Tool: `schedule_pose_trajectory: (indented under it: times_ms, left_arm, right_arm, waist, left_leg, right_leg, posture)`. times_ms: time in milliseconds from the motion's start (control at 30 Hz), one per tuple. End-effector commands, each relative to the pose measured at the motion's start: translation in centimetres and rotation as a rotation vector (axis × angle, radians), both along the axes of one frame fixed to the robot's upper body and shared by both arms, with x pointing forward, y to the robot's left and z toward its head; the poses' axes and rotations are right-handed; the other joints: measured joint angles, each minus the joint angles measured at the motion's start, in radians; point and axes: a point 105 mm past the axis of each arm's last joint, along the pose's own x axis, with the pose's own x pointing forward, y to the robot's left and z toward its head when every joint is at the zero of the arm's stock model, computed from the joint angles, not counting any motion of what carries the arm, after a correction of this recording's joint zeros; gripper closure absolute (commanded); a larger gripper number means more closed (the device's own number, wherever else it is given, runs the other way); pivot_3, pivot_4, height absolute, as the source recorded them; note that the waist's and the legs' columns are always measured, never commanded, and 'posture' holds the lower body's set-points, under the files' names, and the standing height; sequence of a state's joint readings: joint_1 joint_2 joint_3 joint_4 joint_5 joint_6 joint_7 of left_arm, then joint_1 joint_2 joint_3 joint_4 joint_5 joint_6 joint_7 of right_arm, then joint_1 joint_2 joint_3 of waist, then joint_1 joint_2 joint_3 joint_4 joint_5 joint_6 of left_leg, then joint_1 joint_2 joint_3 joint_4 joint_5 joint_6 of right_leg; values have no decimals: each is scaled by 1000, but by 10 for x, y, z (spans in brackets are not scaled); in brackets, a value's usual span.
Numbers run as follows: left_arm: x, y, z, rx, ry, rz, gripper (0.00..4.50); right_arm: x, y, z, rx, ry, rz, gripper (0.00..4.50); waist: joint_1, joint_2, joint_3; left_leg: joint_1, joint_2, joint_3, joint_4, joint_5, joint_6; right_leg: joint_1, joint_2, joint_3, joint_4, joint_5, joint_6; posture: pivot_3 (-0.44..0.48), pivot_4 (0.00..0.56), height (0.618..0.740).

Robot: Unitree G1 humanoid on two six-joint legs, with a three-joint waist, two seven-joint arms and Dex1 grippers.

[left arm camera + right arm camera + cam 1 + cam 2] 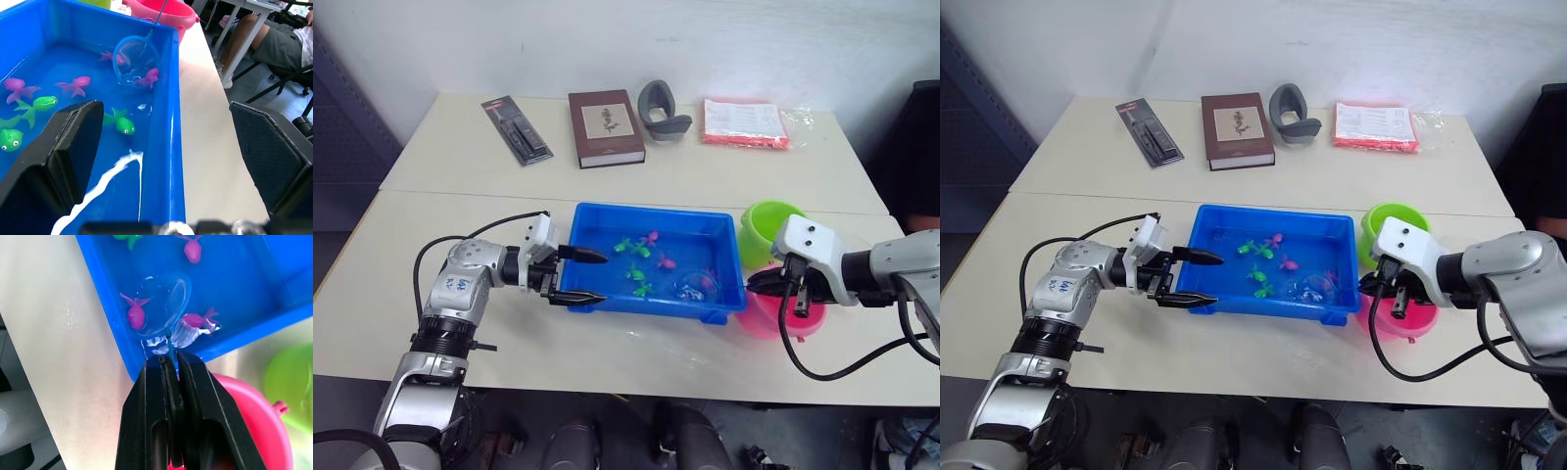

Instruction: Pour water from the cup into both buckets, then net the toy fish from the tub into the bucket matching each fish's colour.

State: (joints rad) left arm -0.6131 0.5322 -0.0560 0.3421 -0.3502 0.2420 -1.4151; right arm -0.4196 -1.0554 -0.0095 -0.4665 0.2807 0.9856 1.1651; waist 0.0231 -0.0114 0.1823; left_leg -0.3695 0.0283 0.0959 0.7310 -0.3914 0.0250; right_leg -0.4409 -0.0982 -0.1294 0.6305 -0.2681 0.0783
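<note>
Netting stage under way; pouring stage not verifiable, no view into the pink bucket or the green bucket to confirm water. Tub at table centre, holding water and several toy fish: green fish and pink fish loose across the floor of the tub. No fish visible in either bucket; sorting judged barely begun, most or all fish left to move.

Right gripper closed tight on the thin handle of the net, positioned over the pink bucket at the tub's right end. Net hoop lowered into the water at the tub's near right corner, one pink fish touching its rim, another just beside; whether inside the mesh, cannot tell.

Left gripper spread wide, empty, straddling the tub's near wall: one finger over the water, one outside above the table. No contact with the wall confirmed.
</note>
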Motion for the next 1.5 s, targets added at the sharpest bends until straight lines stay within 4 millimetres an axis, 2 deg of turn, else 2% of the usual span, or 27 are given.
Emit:
schedule_pose_trajectory:
  times_ms: [33,300,467,533,733,967,1133,1300,1500]
  left_arm:
    - [-2,0,9,-17,-34,-8,63]
    - [-1,-1,11,-19,-41,-6,63]
    - [0,1,10,-10,-46,-2,63]
    - [0,1,10,-10,-45,0,63]
    - [0,3,10,-11,-47,6,63]
    - [1,3,10,-11,-52,9,63]
    - [3,3,12,-13,-60,6,63]
    - [4,1,14,-19,-68,-5,63]
    - [7,-4,20,-32,-75,-25,63]
  right_arm:
    - [2,-3,12,19,-56,-29,4500]
    - [4,-5,11,92,-43,-98,4500]
    - [8,-10,5,-51,-120,-63,4500]
    - [8,-5,1,-35,-111,-57,4500]
    - [6,1,0,88,-42,-110,4500]
    - [3,-5,5,284,78,-232,4500]
    - [-5,-10,15,425,131,-293,4500]
    - [-20,-16,26,538,137,-332,4500]
    - [-40,-24,27,613,80,-411,4500]
  waist:
    - [0,0,0]
    - [0,0,0]
    - [1,0,0]
    - [0,0,0]
    - [0,0,0]
    - [2,0,0]
    - [1,0,0]
    - [2,0,0]
    - [4,1,0]
  left_leg:
    - [0,0,0,0,0,0]
    - [0,0,0,0,0,0]
    - [0,0,0,0,0,0]
    - [0,0,0,0,0,0]
    - [0,0,0,0,0,0]
    - [0,0,0,0,0,0]
    - [0,0,0,0,0,0]
    - [0,0,0,0,0,0]
    - [0,0,-1,0,0,0]
  right_leg:
    - [0,0,0,0,0,0]
    - [0,0,0,0,0,0]
    - [0,0,0,0,0,0]
    - [0,0,0,0,0,0]
    - [0,0,0,0,0,0]
    - [0,0,0,0,0,0]
    - [0,0,0,0,0,0]
    - [0,0,0,0,0,0]
    - [0,0,0,0,1,0]
  posture:
    - [0,150,740]
    - [0,150,740]
    - [0,150,740]
    - [0,150,740]
    - [0,150,740]
    - [0,150,740]
    - [0,150,740]
    - [0,150,740]
    - [0,150,740]
